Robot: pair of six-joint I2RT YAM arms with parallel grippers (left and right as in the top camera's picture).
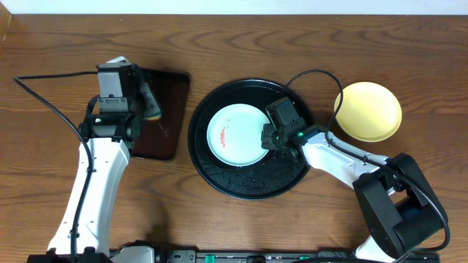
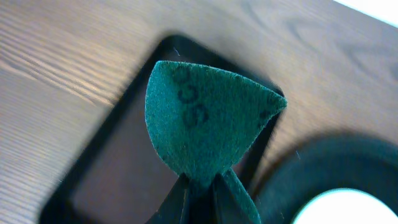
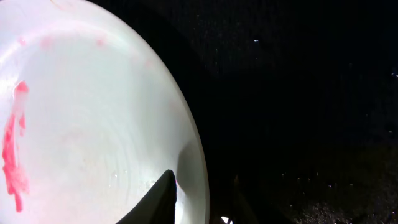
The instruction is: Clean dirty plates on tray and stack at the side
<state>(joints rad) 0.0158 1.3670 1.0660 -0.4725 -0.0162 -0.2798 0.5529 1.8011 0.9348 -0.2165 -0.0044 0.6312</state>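
A pale bluish-white plate (image 1: 238,135) with a red smear on its left side lies in the round black tray (image 1: 248,183). My right gripper (image 1: 265,137) is part open at this plate's right rim. In the right wrist view one finger lies on the plate (image 3: 93,124) and the other just outside its rim, with the gripper (image 3: 204,177) over the tray (image 3: 298,93). My left gripper (image 1: 142,98) is shut on a teal sponge (image 2: 205,124), held above the table to the left of the tray. A yellow plate (image 1: 368,111) sits on the table to the right. No second pale plate shows.
A smaller dark rectangular tray (image 1: 164,124) lies left of the round tray, under the left gripper and sponge. It also shows in the left wrist view (image 2: 118,180). A black cable (image 1: 322,77) arcs from the right arm over the table near the yellow plate.
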